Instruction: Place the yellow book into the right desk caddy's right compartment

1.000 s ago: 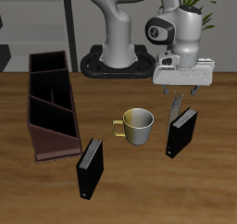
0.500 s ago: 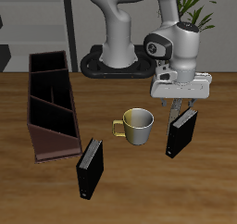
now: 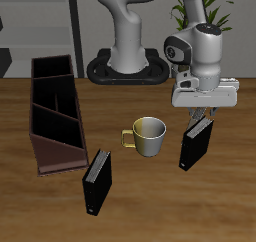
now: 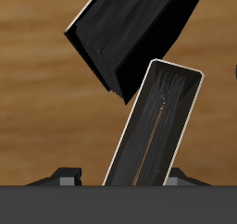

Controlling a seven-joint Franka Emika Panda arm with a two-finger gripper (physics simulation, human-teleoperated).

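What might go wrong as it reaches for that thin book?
1. The black book stands close against the yellow book, so the open fingers may catch or topple it instead.
2. The mug sits between here and the caddy, so a low carry might knock it.

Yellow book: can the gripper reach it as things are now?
Probably yes: the open gripper hangs above the yellow book, its upper edge uncovered, though a black book stands close beside it.
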